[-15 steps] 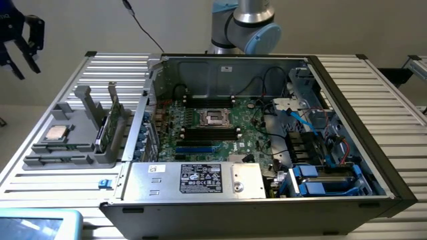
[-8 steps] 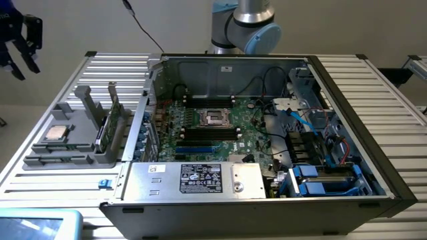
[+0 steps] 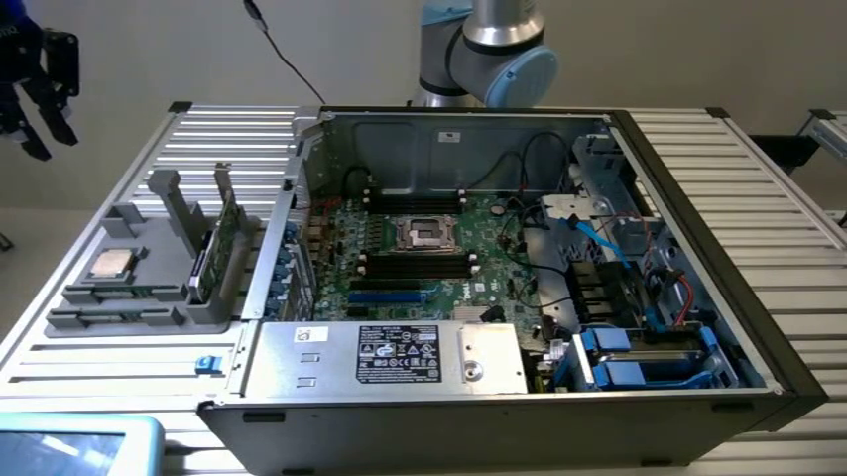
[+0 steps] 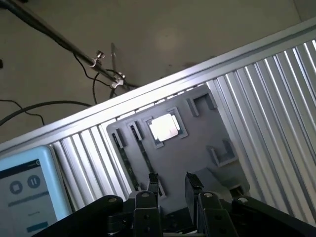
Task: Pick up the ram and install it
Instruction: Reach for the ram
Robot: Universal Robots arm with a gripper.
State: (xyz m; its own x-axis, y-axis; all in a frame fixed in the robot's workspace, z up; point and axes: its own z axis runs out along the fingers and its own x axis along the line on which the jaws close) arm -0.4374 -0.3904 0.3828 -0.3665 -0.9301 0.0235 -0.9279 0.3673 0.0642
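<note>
— Where is the ram to be found?

— The ram (image 3: 126, 292) is seen lying along a narrow groove at the near edge of the grey holder (image 3: 139, 236). The holder is set on the table (image 3: 755, 178), at the exterior view's left of the open computer case (image 3: 450, 149). The stick is just in front of the square processor chip (image 3: 111, 264) and near the upright expansion card (image 3: 218, 248). It has not yet been lifted.

— And the pincer?

— The pincer (image 4: 173, 181) is held above the holder with its fingers spread, and nothing is pinched between them. The ram is not touched.

— What could be spoiled from here?

— The wrong part could be taken, since the processor chip and the expansion card are lodged in the same holder, close to the stick. If the descent were made a little to one side, a finger could be driven onto the groove wall or the board edge. A grip taken away from the middle would probably let the thin stick tilt or be dropped.

— And at the case?

— The memory slots (image 3: 417, 263) are set deep among cables, beside the processor socket. A tilted or reversed stick could be jammed against a slot, and the case wall could be struck on the way in.
</note>
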